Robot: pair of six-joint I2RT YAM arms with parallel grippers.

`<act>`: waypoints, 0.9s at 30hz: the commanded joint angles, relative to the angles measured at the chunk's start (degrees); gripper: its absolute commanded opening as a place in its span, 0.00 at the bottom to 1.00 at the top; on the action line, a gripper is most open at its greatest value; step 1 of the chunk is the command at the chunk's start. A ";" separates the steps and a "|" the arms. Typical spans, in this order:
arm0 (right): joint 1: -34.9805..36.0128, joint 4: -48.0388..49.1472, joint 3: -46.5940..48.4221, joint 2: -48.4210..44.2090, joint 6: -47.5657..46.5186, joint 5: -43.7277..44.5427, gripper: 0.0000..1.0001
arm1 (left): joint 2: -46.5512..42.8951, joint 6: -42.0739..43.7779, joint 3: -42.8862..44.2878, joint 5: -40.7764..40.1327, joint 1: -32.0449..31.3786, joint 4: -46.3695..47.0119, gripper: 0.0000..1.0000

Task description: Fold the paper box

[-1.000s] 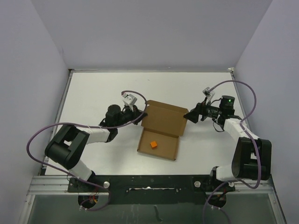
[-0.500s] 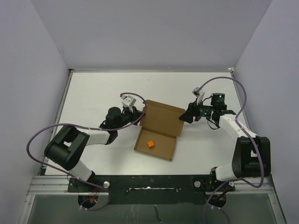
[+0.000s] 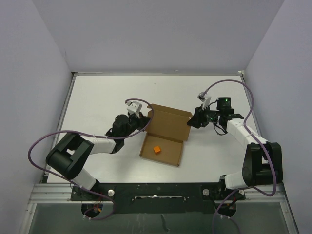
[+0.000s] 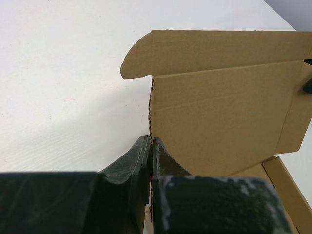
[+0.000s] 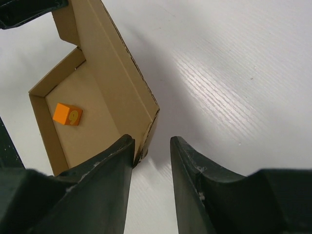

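While the left gripper (image 4: 150, 142) bites down on the left edge of the raised lid, its fingers pressed nearly together with the card between them, the paper box (image 3: 165, 127) sits mid-table (image 3: 97, 97) between the two arms. Its shallow tray lies flat on the side nearer the bases, and the lid rises from the tray's far side. A small orange cube (image 3: 157, 150) lies loose in the tray.

At the right, the right gripper (image 5: 151, 141) is partly open, closing, and straddles the lid's right-hand corner, one finger on each side of the card and gripping nothing.

The box looks like thin, light card. It should be stiff across a panel but ready to bend at its creases, and it is likely to slide on the smooth white top if pushed from one side only. The surest holds appear to be the lid's side edges, close to the hinge crease.

The left fingers hide the exact pinch point. The rounded flap along the lid's top edge shows only in part, and no tabs or slits can be made out. Whether the right fingers touch the card cannot be told.
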 commanded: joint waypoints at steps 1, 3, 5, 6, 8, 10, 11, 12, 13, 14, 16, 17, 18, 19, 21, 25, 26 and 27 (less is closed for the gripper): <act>1.43 -0.34 2.84 -1.70 -1.02 1.37 0.35 | -4.36 -0.19 0.09 -4.06 -0.88 2.83 0.00; 1.96 -0.72 3.11 -1.96 -1.12 1.99 0.33 | -4.64 0.02 0.02 -5.49 -1.45 2.66 0.00; 2.28 -1.15 3.33 -2.17 -1.15 2.75 0.30 | -4.97 0.30 -0.07 -6.84 -1.94 2.55 0.00; 2.39 -1.38 3.49 -2.29 -1.18 2.89 0.29 | -5.06 0.42 -0.04 -7.48 -2.17 2.41 0.00; 2.40 -1.58 3.60 -2.35 -1.00 2.89 0.29 | -5.20 0.51 0.07 -8.28 -2.48 2.41 0.00; 2.48 -1.56 3.76 -2.35 -0.90 2.91 0.25 | -5.22 0.52 0.24 -8.33 -2.56 2.24 0.00; 2.47 -1.59 3.82 -2.31 -0.91 3.03 0.23 | -5.13 0.59 0.34 -8.33 -2.62 2.28 0.00; 2.53 -1.67 3.91 -2.28 -0.98 3.14 0.20 | -5.11 0.65 0.40 -8.27 -2.73 2.26 0.00; 2.49 -1.82 4.01 -2.24 -1.00 3.25 0.17 | -5.11 0.75 0.39 -8.32 -2.84 2.18 0.00; 2.46 -1.89 4.11 -2.26 -1.07 3.32 0.14 | -5.11 0.85 0.46 -8.36 -2.98 2.17 0.00; 2.51 -2.07 4.32 -2.39 -1.18 3.50 0.08 | -5.20 0.96 0.52 -8.34 -3.04 2.17 0.00; 2.53 -2.27 4.45 -2.44 -1.26 3.61 0.05 | -5.32 0.96 0.46 -8.33 -3.06 2.20 0.00; 2.51 -2.42 4.55 -2.66 -1.35 3.88 0.00 | -5.41 1.00 0.44 -8.28 -3.11 2.11 0.00; 2.49 -2.52 4.69 -2.88 -1.51 4.16 0.00 | -5.55 1.04 0.44 -8.06 -3.13 2.05 0.00; 2.47 -2.55 4.75 -3.47 -1.53 5.04 0.00 | -5.76 1.04 0.44 -7.33 -3.21 1.76 0.00; 2.27 -1.84 4.43 -4.89 -1.57 6.62 0.00 | -6.45 -0.26 0.16 -4.60 -3.14 0.93 0.06; 2.21 -1.66 4.33 -5.16 -1.65 6.77 0.00 | -6.72 -1.04 -0.08 -3.98 -3.02 0.85 0.09; 2.00 -1.57 4.31 -5.37 -1.82 6.91 0.00 | -6.96 -2.20 -0.63 -3.41 -2.71 0.84 0.13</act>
